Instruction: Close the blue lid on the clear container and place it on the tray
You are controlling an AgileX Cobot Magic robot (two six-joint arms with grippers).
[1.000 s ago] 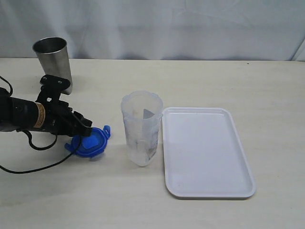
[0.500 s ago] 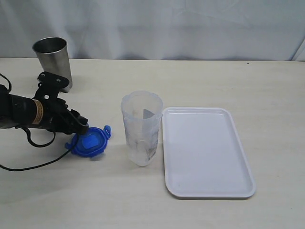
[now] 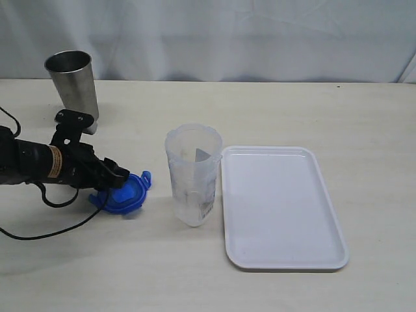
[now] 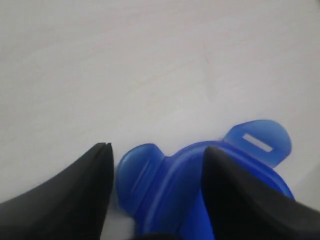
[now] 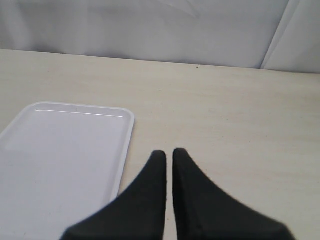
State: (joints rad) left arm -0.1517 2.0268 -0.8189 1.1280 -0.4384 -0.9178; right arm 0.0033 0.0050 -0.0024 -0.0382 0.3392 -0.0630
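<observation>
The blue lid [image 3: 125, 194] lies flat on the table, left of the clear container [image 3: 193, 172], which stands upright and uncovered. My left gripper [image 3: 114, 181] is low at the lid's left edge. In the left wrist view its jaws [image 4: 159, 149] stand open, straddling a flap and the rim of the lid [image 4: 170, 185] without pinching it. The white tray [image 3: 286, 214] lies just right of the container with nothing on it. My right gripper [image 5: 169, 152] is shut on nothing above the table beside the tray [image 5: 60, 150]; the exterior view does not show it.
A grey steel tumbler [image 3: 73, 81] stands at the back left, behind my left arm. A black cable [image 3: 45, 227] trails from that arm across the table's left front. A white curtain hangs behind the table.
My left gripper's jaws have spread wider around the lid's edge, and the arm has sunk a little toward the table. The lid, container and tray have stayed put.
</observation>
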